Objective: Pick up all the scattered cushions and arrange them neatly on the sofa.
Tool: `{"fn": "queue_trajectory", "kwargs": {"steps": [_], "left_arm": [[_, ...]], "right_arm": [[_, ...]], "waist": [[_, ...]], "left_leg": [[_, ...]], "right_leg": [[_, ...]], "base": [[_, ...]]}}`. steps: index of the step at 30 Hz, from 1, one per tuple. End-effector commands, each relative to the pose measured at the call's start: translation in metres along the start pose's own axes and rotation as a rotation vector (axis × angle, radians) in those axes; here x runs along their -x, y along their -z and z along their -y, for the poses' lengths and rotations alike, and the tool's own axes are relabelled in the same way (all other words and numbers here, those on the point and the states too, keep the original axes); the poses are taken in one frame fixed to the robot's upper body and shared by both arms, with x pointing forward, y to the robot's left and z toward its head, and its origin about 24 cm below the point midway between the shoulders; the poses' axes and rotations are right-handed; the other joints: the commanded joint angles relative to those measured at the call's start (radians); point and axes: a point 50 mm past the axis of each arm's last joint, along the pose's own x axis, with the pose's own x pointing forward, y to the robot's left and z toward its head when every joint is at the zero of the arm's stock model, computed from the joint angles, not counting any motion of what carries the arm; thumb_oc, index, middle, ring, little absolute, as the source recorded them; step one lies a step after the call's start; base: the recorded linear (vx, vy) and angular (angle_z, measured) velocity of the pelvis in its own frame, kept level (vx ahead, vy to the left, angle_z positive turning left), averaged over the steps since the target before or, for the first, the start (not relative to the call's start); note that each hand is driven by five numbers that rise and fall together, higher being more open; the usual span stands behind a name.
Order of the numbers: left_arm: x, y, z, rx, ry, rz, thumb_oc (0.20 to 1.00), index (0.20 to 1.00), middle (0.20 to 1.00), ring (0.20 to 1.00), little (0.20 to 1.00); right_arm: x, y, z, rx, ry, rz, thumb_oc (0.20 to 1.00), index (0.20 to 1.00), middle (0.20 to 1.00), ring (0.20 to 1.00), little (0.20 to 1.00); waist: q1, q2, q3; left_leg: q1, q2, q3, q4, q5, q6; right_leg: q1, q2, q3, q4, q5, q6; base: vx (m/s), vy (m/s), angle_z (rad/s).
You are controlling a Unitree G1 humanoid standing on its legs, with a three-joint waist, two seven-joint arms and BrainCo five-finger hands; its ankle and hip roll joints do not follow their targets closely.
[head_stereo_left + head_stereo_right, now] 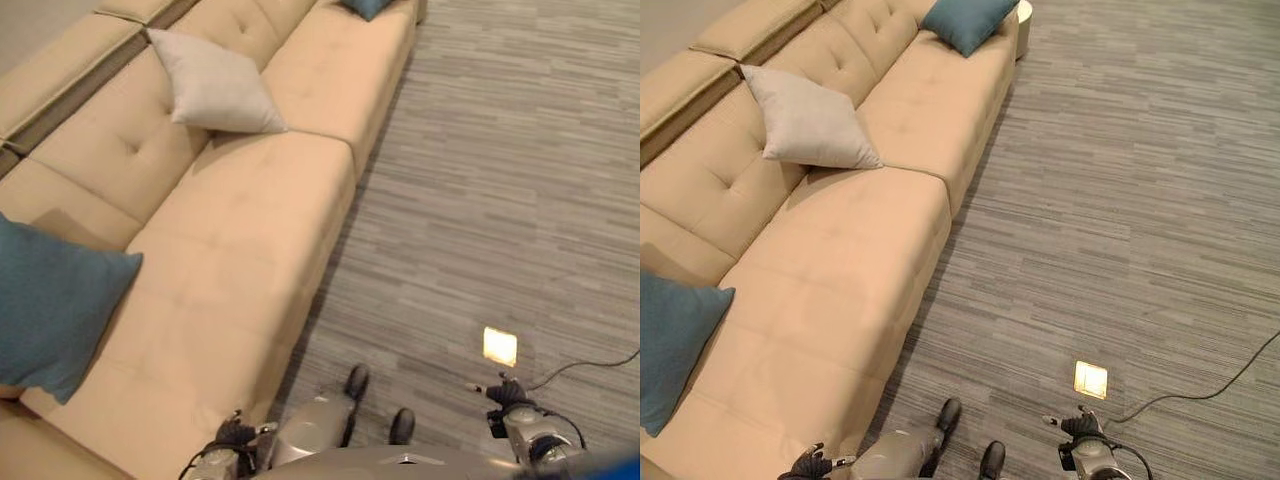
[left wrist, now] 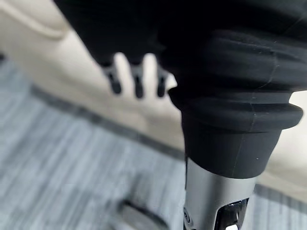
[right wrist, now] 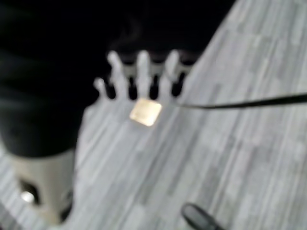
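A long beige sofa (image 1: 240, 230) runs along the left. A pale grey cushion (image 1: 808, 122) leans against its backrest near the middle. One blue cushion (image 1: 52, 305) rests at the near left end, and another blue cushion (image 1: 966, 20) lies at the far end. My left hand (image 2: 136, 76) hangs low by the sofa's front edge with its fingers relaxed and empty; it also shows as my left hand (image 1: 236, 434). My right hand (image 3: 139, 72) hangs over the floor, fingers straight, holding nothing; it also shows as my right hand (image 1: 506, 394).
Grey striped carpet (image 1: 1140, 200) covers the floor to the right of the sofa. A small brass floor plate (image 1: 500, 346) is set in the carpet just ahead of my right hand.
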Motion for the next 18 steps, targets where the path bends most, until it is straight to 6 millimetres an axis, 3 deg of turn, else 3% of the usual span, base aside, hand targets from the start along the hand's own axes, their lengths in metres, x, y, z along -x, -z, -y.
{"fn": "queue_trajectory", "kwargs": {"steps": [1,2,4,6,7,8,10,11,13,15,16,18], "left_arm": [[-0.001,-0.002,-0.015,-0.009,-0.037,0.005,1.0,1.0,1.0,1.0,1.0],[-0.001,0.002,-0.022,-0.016,-0.053,-0.012,1.0,1.0,1.0,1.0,1.0],[-0.001,0.0,-0.025,-0.019,-0.061,-0.008,1.0,1.0,1.0,1.0,1.0],[-0.002,-0.005,-0.031,-0.027,-0.076,0.001,1.0,1.0,1.0,1.0,1.0],[-0.003,-0.014,-0.034,-0.033,-0.08,0.029,1.0,1.0,1.0,1.0,1.0],[-0.004,-0.02,-0.032,-0.039,-0.075,0.051,1.0,1.0,1.0,1.0,1.0],[-0.005,-0.029,-0.032,-0.056,-0.077,0.077,1.0,1.0,1.0,1.0,1.0],[-0.005,-0.029,-0.032,-0.056,-0.077,0.077,1.0,1.0,1.0,1.0,1.0],[-0.005,-0.036,-0.031,-0.045,-0.079,0.101,1.0,1.0,1.0,1.0,1.0],[-0.005,-0.037,-0.029,-0.048,-0.074,0.104,1.0,1.0,1.0,1.0,1.0],[-0.006,-0.036,-0.028,-0.057,-0.075,0.099,1.0,1.0,1.0,1.0,1.0],[-0.006,-0.035,-0.026,-0.054,-0.075,0.094,1.0,1.0,1.0,1.0,1.0]], "right_arm": [[0.001,0.004,0.003,0.04,0.005,0.024,1.0,1.0,1.0,1.0,1.0],[0.003,0.008,-0.004,0.046,-0.011,0.014,1.0,1.0,1.0,1.0,1.0],[0.004,0.01,-0.007,0.047,-0.02,0.008,1.0,1.0,1.0,1.0,1.0],[0.005,0.011,-0.012,0.045,-0.039,0.008,1.0,1.0,1.0,1.0,1.0],[0.005,0.008,-0.014,0.043,-0.048,0.012,1.0,1.0,1.0,1.0,1.0],[0.004,0.004,-0.014,0.039,-0.047,0.027,1.0,1.0,1.0,1.0,1.0],[0.004,-0.003,-0.014,0.034,-0.048,0.047,1.0,1.0,1.0,1.0,1.0],[0.004,-0.003,-0.014,0.034,-0.048,0.047,1.0,1.0,1.0,1.0,1.0],[0.004,-0.005,-0.017,0.026,-0.057,0.054,1.0,1.0,1.0,1.0,1.0],[0.004,-0.006,-0.017,0.025,-0.057,0.056,1.0,1.0,1.0,1.0,1.0],[0.004,-0.011,-0.016,0.018,-0.053,0.073,1.0,1.0,1.0,1.0,1.0],[0.003,-0.012,-0.015,0.012,-0.04,0.075,1.0,1.0,1.0,1.0,1.0]], "waist": [[0.063,-0.024,-0.02],[0.065,-0.053,-0.031],[0.067,-0.068,-0.032],[0.074,-0.087,-0.03],[0.051,-0.08,-0.013],[0.032,-0.065,-0.002],[0.009,-0.037,-0.006],[0.008,-0.039,-0.004],[-0.01,-0.033,0.002],[-0.016,-0.034,-0.001],[-0.03,-0.038,-0.005],[-0.054,-0.032,-0.009]], "left_leg": [[0.001,-0.042,0.037,0.057,-0.024,0.05],[0.01,-0.045,0.003,0.073,-0.032,0.074],[0.015,-0.049,-0.013,0.086,-0.041,0.083],[0.043,-0.044,-0.03,0.093,-0.062,0.105],[0.074,-0.039,-0.059,0.108,-0.081,0.131],[0.089,-0.032,-0.071,0.11,-0.086,0.143],[0.133,-0.006,-0.096,0.086,-0.096,0.152],[0.135,-0.008,-0.097,0.085,-0.096,0.152],[0.218,0.008,-0.132,0.057,-0.133,0.145],[0.227,0.011,-0.139,0.049,-0.14,0.14],[0.276,0.015,-0.165,0.026,-0.171,0.13],[0.333,0.022,-0.21,0.006,-0.197,0.119]], "right_leg": [[0.06,0.049,0.036,0.06,-0.046,0.129],[0.067,0.039,0.042,0.101,-0.064,0.131],[0.062,0.033,0.042,0.14,-0.075,0.136],[0.034,0.021,0.046,0.273,-0.064,0.168],[-0.053,-0.006,0.04,0.47,0.021,0.217],[-0.093,-0.012,0.038,0.57,0.058,0.228],[-0.174,-0.02,0.02,0.665,0.072,0.221],[-0.174,-0.022,0.019,0.669,0.069,0.221],[-0.197,-0.065,-0.036,0.541,0.03,0.186],[-0.194,-0.071,-0.046,0.476,0.027,0.18],[-0.23,-0.073,-0.033,0.33,0.053,0.178],[-0.281,-0.06,0.003,0.215,0.109,0.194]], "base": [[0.4,0.082,-0.46],[0.21,0.027,-0.82],[0.21,0.035,-0.92],[0.22,0.101,-0.17],[0.18,0.166,-0.03],[0.15,0.191,0.01],[0.14,0.143,0.32],[0.28,0.076,0.33],[0.34,-0.009,0.19],[0.3,-0.046,0.59],[0.5,-0.065,0.66],[0.43,-0.055,0.2]]}}
